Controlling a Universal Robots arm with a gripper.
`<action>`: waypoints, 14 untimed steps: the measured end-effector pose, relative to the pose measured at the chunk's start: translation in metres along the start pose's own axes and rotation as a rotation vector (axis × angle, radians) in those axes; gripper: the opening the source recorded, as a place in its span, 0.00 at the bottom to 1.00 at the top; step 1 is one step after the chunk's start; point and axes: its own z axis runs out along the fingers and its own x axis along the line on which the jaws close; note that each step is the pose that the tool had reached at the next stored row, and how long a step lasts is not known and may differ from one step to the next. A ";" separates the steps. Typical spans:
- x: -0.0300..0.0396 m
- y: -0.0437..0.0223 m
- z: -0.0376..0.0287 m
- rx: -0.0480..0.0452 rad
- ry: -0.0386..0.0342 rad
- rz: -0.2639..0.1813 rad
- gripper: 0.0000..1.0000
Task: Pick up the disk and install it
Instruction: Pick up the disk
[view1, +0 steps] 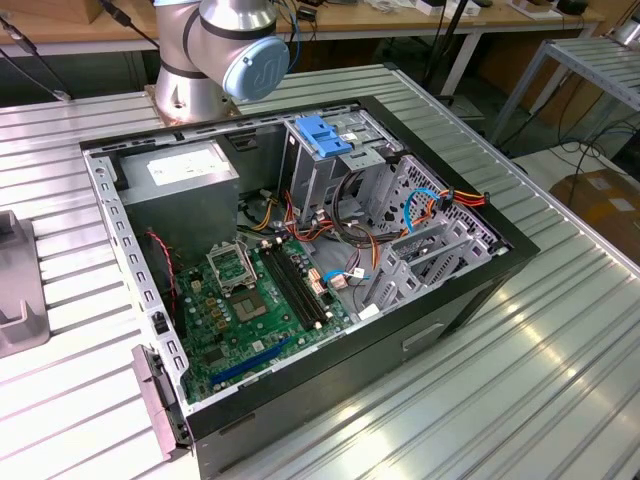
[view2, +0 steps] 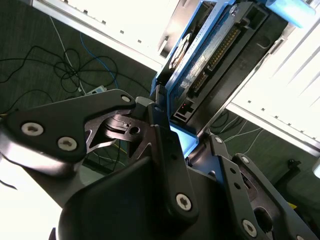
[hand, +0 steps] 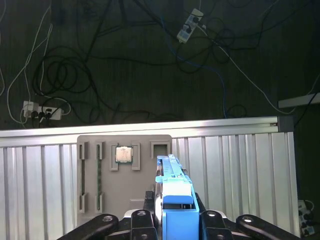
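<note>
firstly, exterior view, from its left to its right: grey stand (view1: 15, 300) at the edge of the ribbed metal table (view1: 560, 380); robot arm base (view1: 215, 50) behind the open computer case (view1: 330, 400); inside the case, grey power-supply box (view1: 185, 175), green motherboard (view1: 250, 300), blue bay bracket (view1: 325, 135), metal drive cage (view1: 420, 215) with orange and blue cables; cardboard box (view1: 605, 200) beside the table at far right.

item, the gripper (view2: 175, 131): black fingers (view2: 167, 150) clenched on one end of the disk (view2: 215, 55), seen in both wrist views.

item, the disk: grey body, blue side rails, pin connector showing; held clear of the table, edge-on in the first wrist view, near a grey tray (hand: 125, 195) carrying a square chip (hand: 123, 154) and a memory stick (hand: 98, 172). cables and power strips (hand: 187, 27) lie on the dark floor beyond.
</note>
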 end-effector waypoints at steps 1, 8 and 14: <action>0.0000 0.0000 -0.0002 0.0000 0.0000 0.000 0.37; -0.0001 0.0001 -0.0017 0.0000 0.0000 0.000 0.37; -0.0002 0.0002 -0.0032 0.0000 0.0000 0.000 0.37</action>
